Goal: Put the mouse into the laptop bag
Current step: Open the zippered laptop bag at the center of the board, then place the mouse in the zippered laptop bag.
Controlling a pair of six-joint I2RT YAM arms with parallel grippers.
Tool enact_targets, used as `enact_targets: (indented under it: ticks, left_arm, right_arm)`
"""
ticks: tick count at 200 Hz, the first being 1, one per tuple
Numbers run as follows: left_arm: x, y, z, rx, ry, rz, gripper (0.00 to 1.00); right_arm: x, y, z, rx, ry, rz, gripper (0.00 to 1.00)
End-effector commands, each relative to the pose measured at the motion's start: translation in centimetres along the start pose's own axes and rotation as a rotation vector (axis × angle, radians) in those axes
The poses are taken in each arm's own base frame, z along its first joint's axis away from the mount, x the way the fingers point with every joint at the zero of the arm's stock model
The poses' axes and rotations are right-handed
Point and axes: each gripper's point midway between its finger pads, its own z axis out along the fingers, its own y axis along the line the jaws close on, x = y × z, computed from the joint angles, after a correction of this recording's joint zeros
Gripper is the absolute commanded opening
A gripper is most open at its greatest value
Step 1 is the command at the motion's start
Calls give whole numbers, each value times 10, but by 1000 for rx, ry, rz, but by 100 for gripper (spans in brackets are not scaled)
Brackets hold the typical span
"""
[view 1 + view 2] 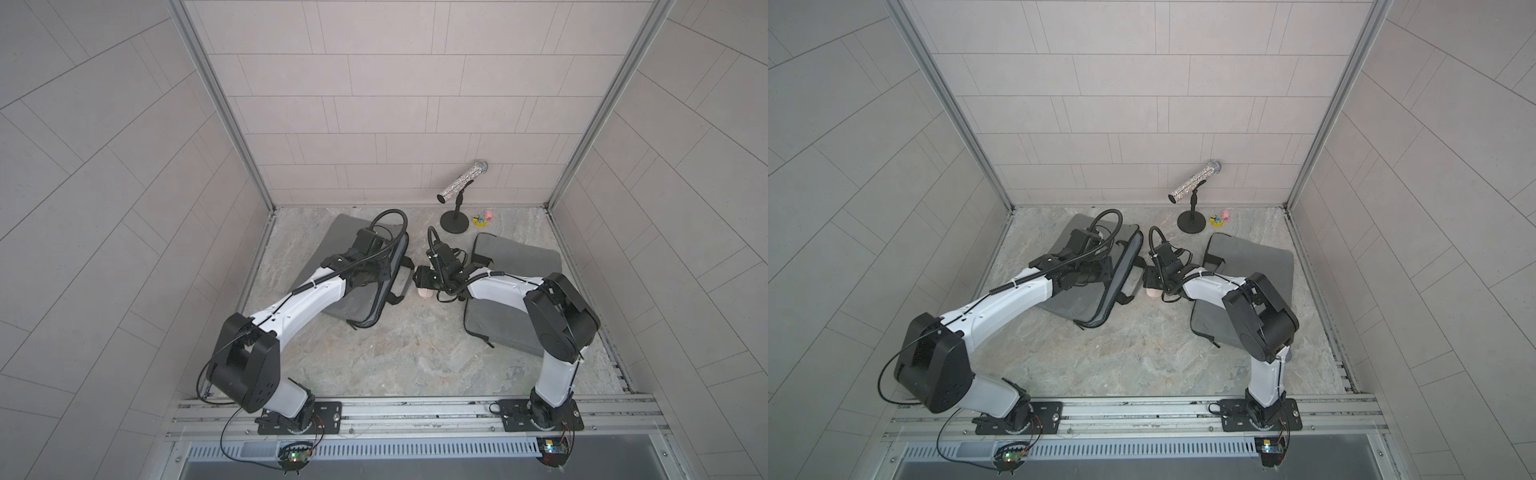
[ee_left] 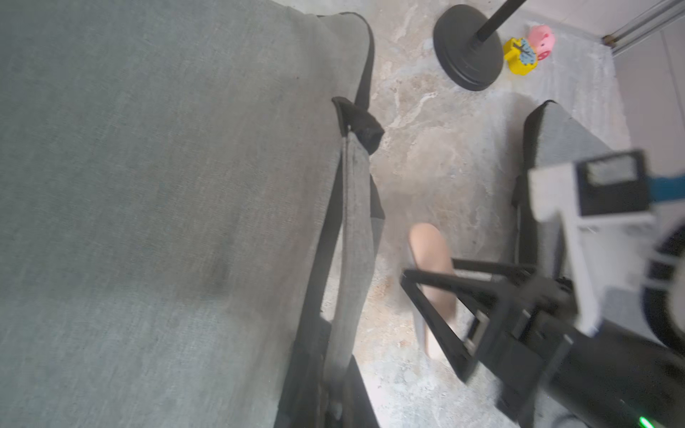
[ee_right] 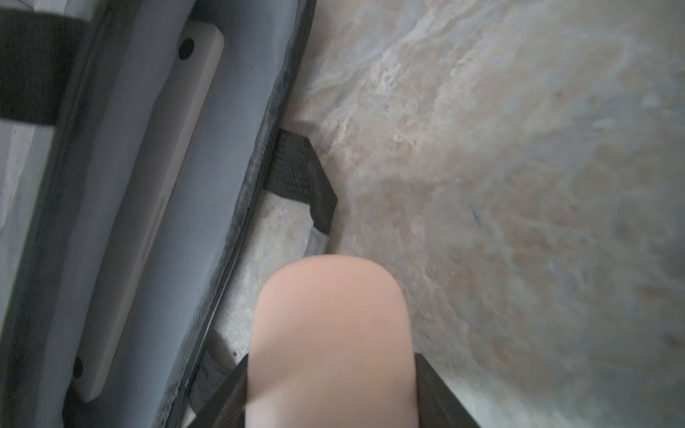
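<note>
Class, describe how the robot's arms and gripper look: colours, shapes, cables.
The left arm and right arm have white link shells between bulky black joint housings. Black ribbed cable conduit loops over each wrist. Each stands on a black base plate on a silver rail. The right gripper has black, open triangular-frame fingers.

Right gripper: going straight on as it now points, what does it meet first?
Likely the handle of the bag, just ahead of the mouse it holds; depth is unclear.
</note>
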Motion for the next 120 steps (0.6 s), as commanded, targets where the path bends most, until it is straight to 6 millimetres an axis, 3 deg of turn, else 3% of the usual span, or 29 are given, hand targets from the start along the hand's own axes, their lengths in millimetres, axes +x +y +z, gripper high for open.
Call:
enact_targets:
  ticks: [1,62,120]
  left_arm:
    - [-9,-31,-16,134,-61,3,0]
    - [-2,-70,-39,293,-102,50,0]
    - [-1,-76,-48,326,-129,55,0]
  right_arm:
    - [-19,17,8,-51,-12,29,60]
    - [-46,47,35,-120,-19,64,62]
    - [-73,52,56,-110,-80,133,64]
